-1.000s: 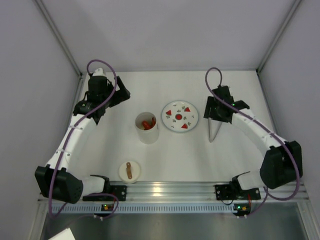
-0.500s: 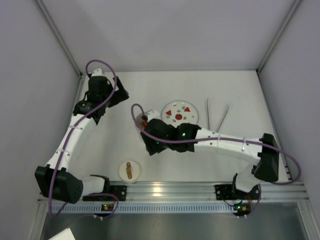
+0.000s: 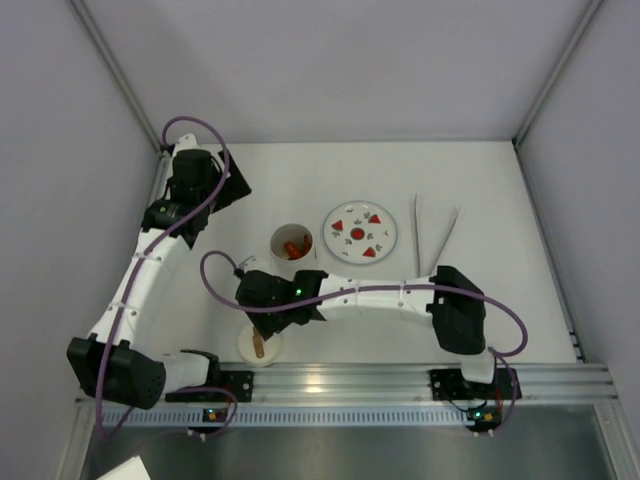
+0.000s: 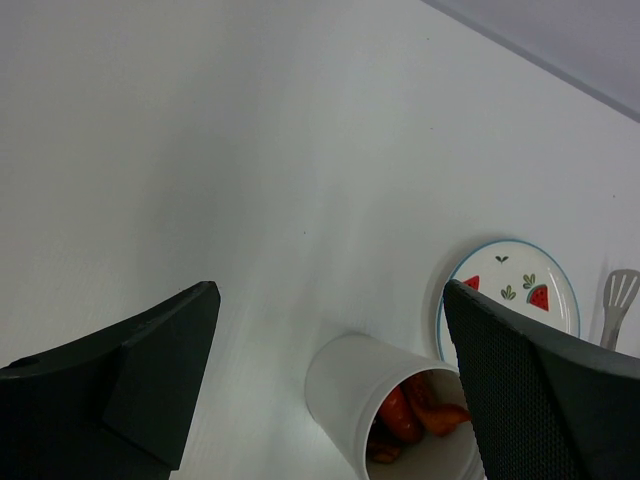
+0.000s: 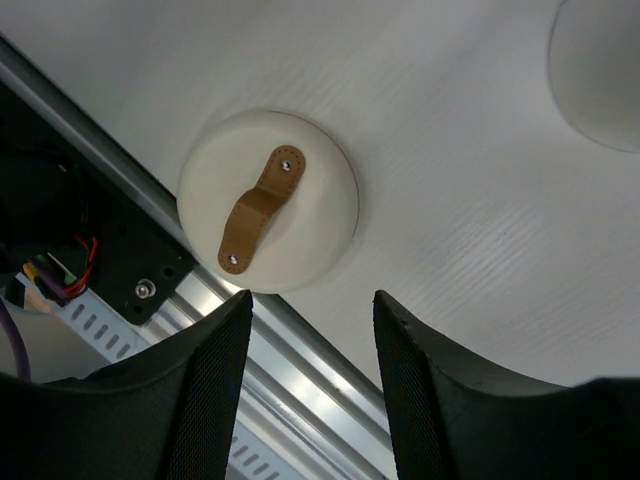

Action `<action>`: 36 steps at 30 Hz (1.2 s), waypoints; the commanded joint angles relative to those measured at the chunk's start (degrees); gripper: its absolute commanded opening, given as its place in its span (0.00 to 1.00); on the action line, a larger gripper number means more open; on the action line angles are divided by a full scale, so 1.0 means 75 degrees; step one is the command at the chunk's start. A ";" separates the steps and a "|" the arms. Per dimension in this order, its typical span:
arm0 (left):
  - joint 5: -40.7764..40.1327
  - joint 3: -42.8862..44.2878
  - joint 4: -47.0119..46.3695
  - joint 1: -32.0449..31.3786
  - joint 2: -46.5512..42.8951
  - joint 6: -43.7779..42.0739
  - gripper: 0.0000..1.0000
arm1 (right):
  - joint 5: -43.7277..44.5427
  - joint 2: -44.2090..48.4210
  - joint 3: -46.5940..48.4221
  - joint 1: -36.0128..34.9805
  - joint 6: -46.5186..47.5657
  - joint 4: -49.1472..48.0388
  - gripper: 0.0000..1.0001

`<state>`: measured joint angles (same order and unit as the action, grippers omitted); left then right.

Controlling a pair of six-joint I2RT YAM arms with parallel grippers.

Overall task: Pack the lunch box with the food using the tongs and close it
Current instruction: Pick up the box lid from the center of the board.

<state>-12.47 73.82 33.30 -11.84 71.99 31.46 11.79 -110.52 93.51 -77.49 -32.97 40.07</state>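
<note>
Swung back from the lunch box [image 4: 345,400], the right gripper [image 5: 312,310] hovers, jaws parted and empty, over the round matte lid [image 5: 315,205] with its brown strap [image 5: 258,208]. Beyond, the white cylinder holds glossy red food strips [image 4: 415,410]; slim metal tongs [image 3: 418,235] lie flat; the left gripper [image 4: 330,295] gapes.

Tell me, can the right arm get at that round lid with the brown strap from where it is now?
Probably yes. The right arm's fingers hang right above the lid, apart and empty, and nothing lies on the lid or between it and them. The strap faces up.
</note>
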 commanded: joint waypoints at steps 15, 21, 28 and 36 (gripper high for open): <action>-0.0095 0.0177 -0.0010 -0.0016 -0.0082 -0.0082 0.99 | -0.0588 -0.1798 0.1676 -0.0449 0.0494 -0.0164 0.51; -0.0095 0.0177 -0.0010 -0.0016 -0.0071 -0.0105 0.99 | -0.0588 -0.2057 0.1852 -0.0449 0.0459 -0.0058 0.51; -0.0119 0.0153 0.0002 -0.0016 -0.0106 -0.0105 0.99 | -0.0553 -0.2315 0.1899 -0.0460 0.0459 -0.0012 0.49; -0.0072 0.0141 -0.0022 -0.0016 -0.0106 -0.0094 0.99 | -0.0284 -0.2186 0.1852 -0.0461 0.0459 0.0141 0.33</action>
<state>-12.78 73.82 33.50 -11.84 71.99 31.40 7.90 -127.24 105.23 -79.81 -29.69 40.32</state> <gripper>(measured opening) 0.991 0.341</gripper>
